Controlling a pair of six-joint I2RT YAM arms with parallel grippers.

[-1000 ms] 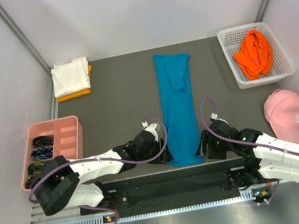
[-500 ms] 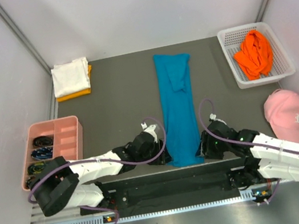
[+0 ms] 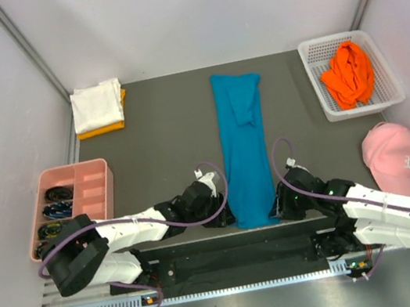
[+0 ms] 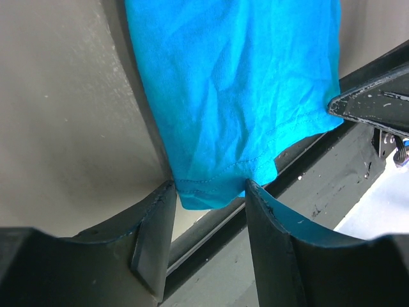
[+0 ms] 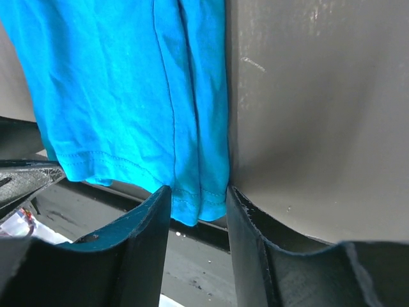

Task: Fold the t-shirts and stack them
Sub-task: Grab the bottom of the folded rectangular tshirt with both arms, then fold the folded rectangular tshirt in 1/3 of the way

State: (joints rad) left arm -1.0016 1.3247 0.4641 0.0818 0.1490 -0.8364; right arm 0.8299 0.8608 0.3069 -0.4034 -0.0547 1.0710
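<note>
Now, entry one: your left end?
– My left gripper (image 4: pixel 209 192): low at the near edge of the table (image 3: pixel 165 152). The jaws stand part-way apart, one finger on each side of the near left corner of the teal-blue t-shirt (image 3: pixel 243 147). The hem lies flat in the gap, reaching from one finger to the other, not bunched or pinched.

Entry two: the right?
– My right gripper (image 5: pixel 199 195): also low, jaws part-way apart, astride the near right corner of the same shirt. The folded edge with its stitched hem sits between the fingertips, and I see no squeeze on it.

Entry three: the shirt itself?
– One item, folded into a long narrow strip and laid lengthwise down the middle of the table. Its near hem hangs just over the near edge, between my two grippers. Its far end lies towards the back wall, with a fold of cloth lying on top there.

Remaining stock?
– White t-shirt (image 3: pixel 97 103): folded, far left corner, on top of the yellow-orange t-shirt (image 3: pixel 105 128), whose edge shows beneath.
– Bright orange t-shirt (image 3: pixel 348 74): crumpled, in the white basket (image 3: pixel 317 54), far right.
– Pink cap (image 3: pixel 390 152): right side, just nearer than the basket.
– Pink tray (image 3: pixel 93 193): left side, with dark items in its left compartments.
</note>
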